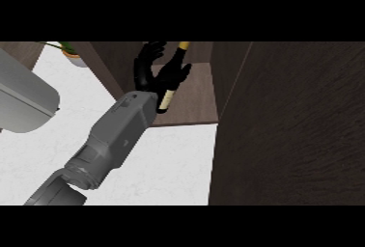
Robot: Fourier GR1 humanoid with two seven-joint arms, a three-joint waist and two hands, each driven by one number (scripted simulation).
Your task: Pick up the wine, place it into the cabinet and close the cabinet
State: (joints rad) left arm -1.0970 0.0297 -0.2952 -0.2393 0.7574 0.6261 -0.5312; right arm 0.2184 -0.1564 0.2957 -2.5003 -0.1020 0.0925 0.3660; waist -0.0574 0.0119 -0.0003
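Fingers point(146, 62) curled round wine point(170, 91), hand point(158, 75) inside cabinet point(192, 103). Advice: lower bottle upright onto shelf, well inside, before letting go; door point(292, 125) open right.

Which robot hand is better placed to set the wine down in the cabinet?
The left robot hand: it is curled round the wine bottle, which it holds over the open cabinet shelf. The right robot hand is not in view.

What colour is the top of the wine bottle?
Yellow, on the wine bottle, best seen in the head view.
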